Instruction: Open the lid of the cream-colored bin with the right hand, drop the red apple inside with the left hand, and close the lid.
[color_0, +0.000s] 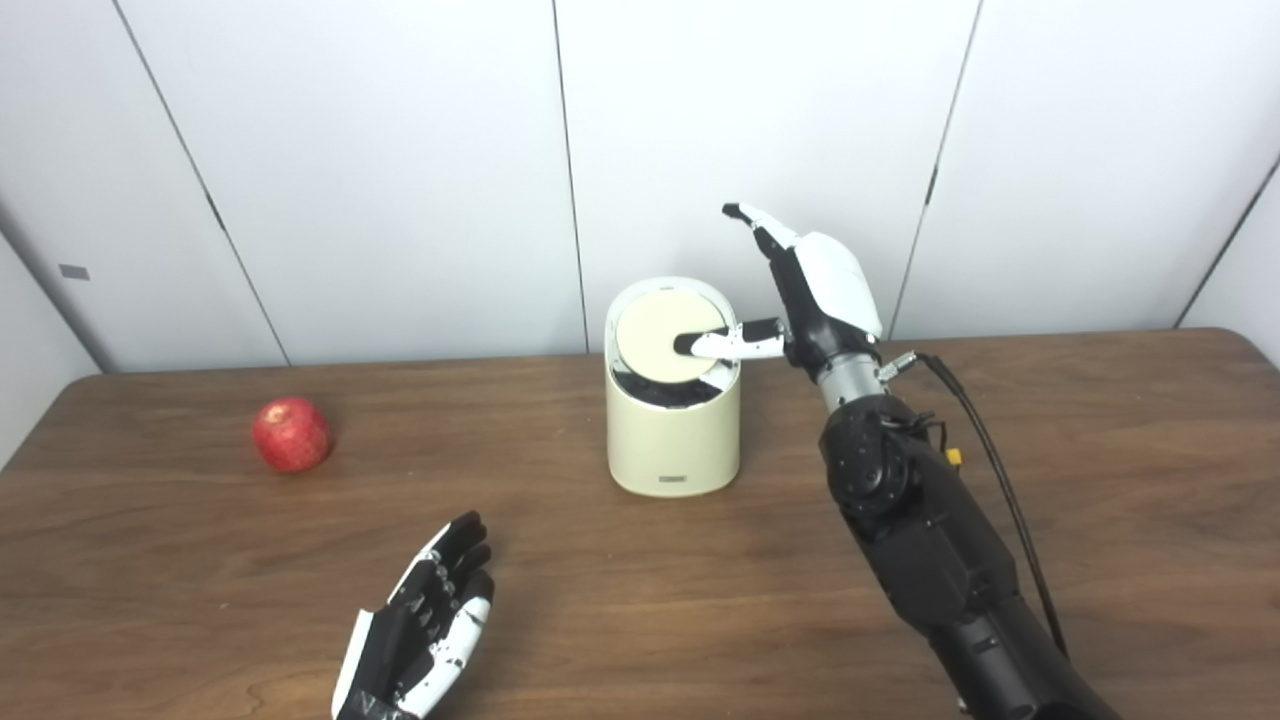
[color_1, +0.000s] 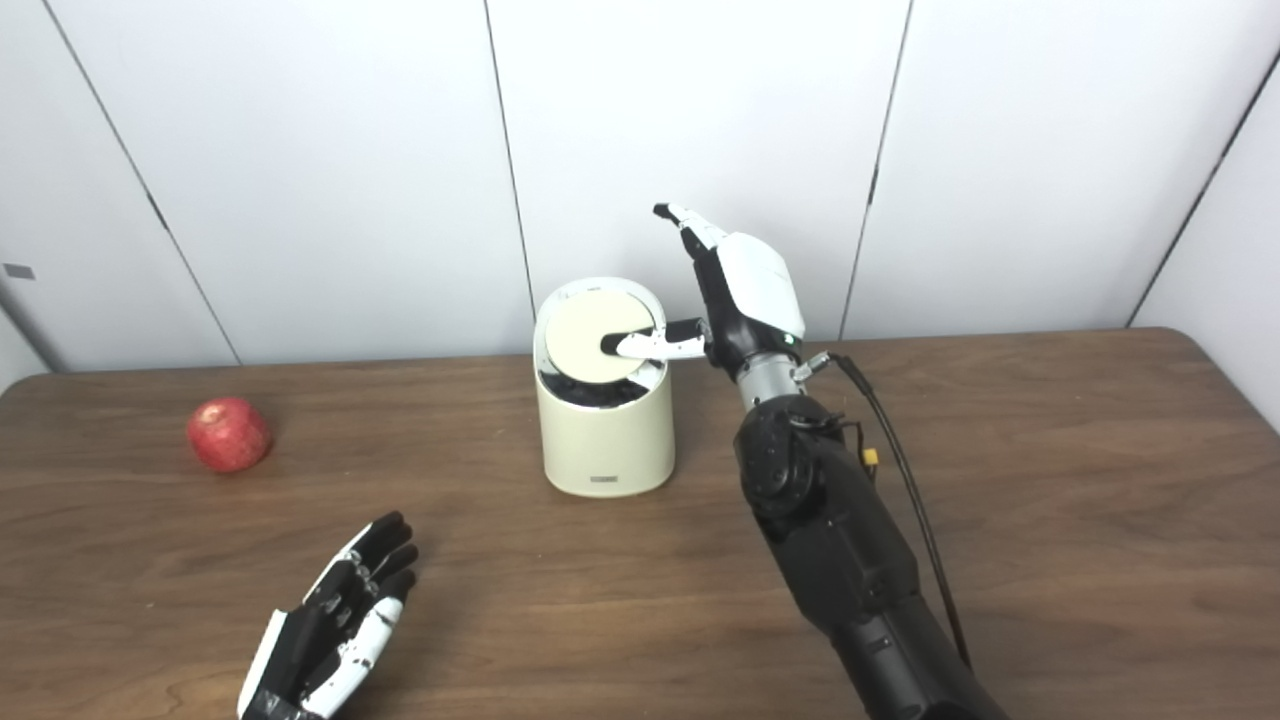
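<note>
Cream-colored bin (color_0: 672, 430) stands mid-table, a short cylinder with a round lid (color_0: 668, 335) lying shut, a dark reflection showing in the glossy rim at its near edge. At its 3 o'clock the right hand (color_0: 800, 300) has fingers spread, thumb resting on the lid, holding nothing. Pressing steadily near the lid's centre should swing it open without shoving the bin. Red apple (color_0: 291, 434) sits at 9 o'clock, well apart. Left hand (color_0: 425, 620) lies open, empty, at 7 o'clock above the table (color_0: 1100, 450).
</note>
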